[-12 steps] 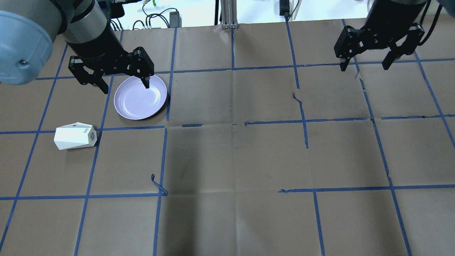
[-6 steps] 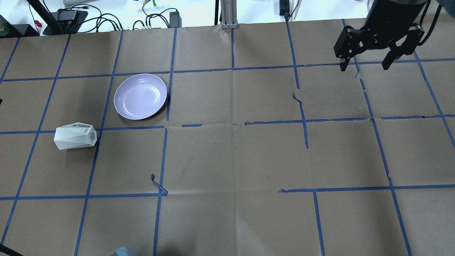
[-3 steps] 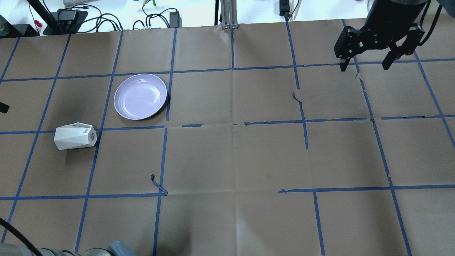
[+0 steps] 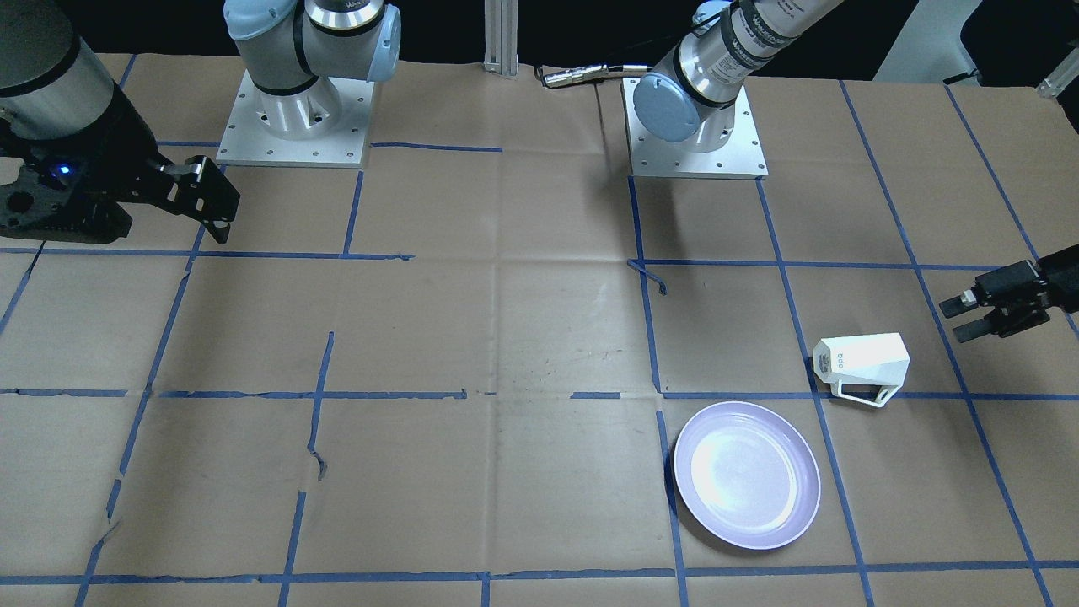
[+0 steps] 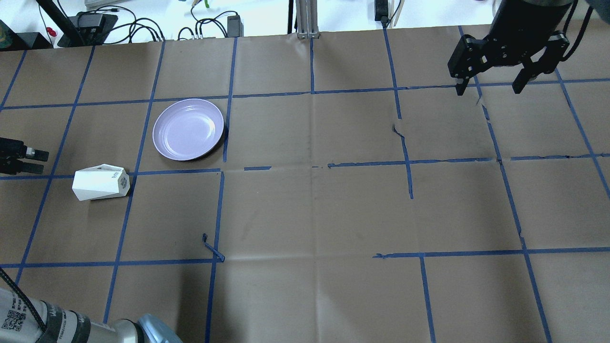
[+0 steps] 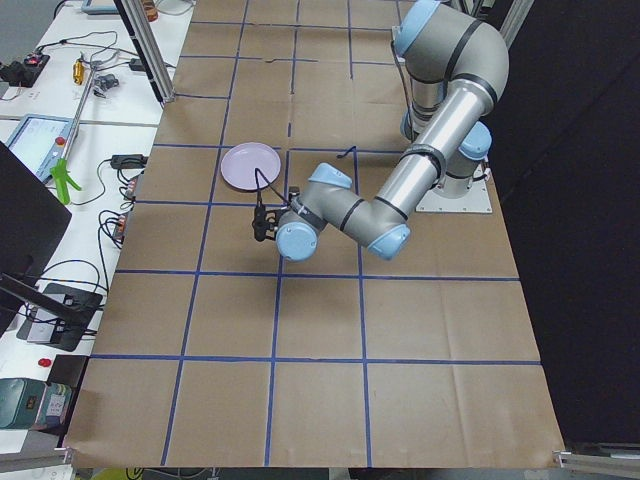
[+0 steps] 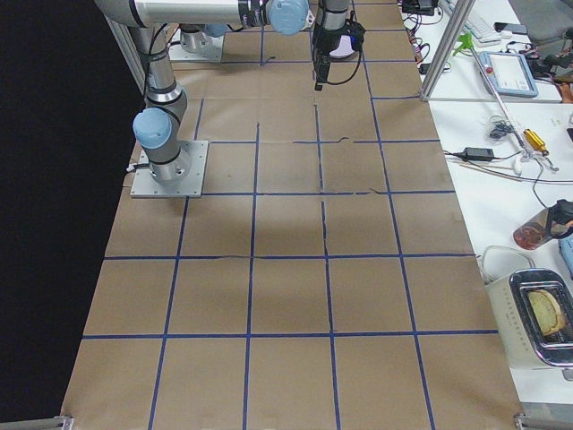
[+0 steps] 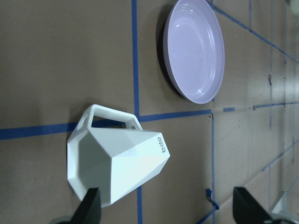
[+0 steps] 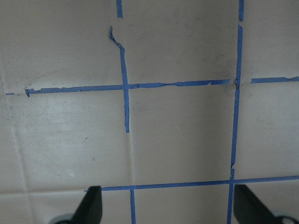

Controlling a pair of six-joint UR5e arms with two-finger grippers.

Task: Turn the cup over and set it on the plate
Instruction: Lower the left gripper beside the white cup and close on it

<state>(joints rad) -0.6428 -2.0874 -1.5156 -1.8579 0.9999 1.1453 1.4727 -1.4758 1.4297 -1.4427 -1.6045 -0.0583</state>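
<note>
While the cup (image 5: 97, 183) lies sideways, left tool (image 5: 45, 162) released, near it, not touching

table, brown paper (image 5: 305, 209) | blue tape grid (image 5: 476, 252) (torn in places) | cables (image 5: 209, 21) beyond far edge

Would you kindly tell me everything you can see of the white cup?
The cup is a small white faceted mug, matte like ceramic, with a hexagonal rim, an open angular handle and a small dark logo near its base. It lies on its side on the brown paper, its handle over a blue tape line, its mouth toward the open left gripper, which is apart from it. The plate lies nearby, not touching.
</note>
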